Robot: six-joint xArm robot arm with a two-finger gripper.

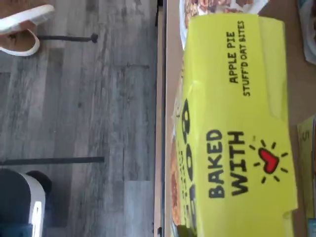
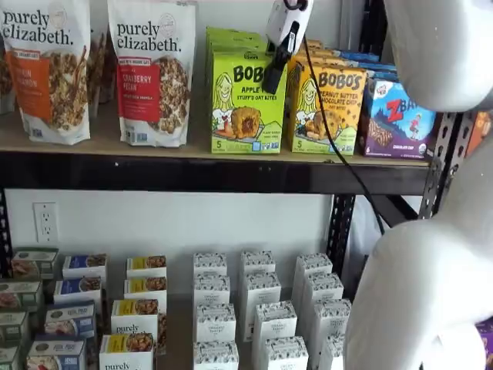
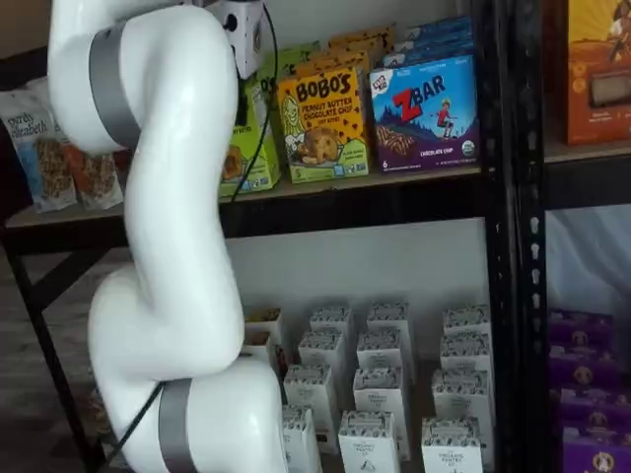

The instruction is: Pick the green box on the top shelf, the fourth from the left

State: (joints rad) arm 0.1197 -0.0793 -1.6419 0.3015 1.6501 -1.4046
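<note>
The green box (image 2: 245, 104) stands upright at the front edge of the top shelf (image 2: 100, 140), heading a row of like boxes. In a shelf view my gripper (image 2: 274, 74) hangs in front of the box's upper right corner; only one black finger shows below the white body, so open or shut cannot be told. In a shelf view the arm hides most of the green box (image 3: 254, 148), and only the gripper's white body (image 3: 242, 34) and a black finger show. The wrist view looks down on the box's lime-green top flap (image 1: 232, 128), printed "BAKED WITH" and "APPLE PIE".
Orange-yellow Bobo's peanut butter box (image 2: 327, 108) stands right next to the green box, then a blue Zbar box (image 2: 399, 119). Purely Elizabeth granola bags (image 2: 150, 73) stand on its left. A black cable (image 2: 331, 131) hangs from the gripper. White boxes (image 2: 258, 308) fill the lower level.
</note>
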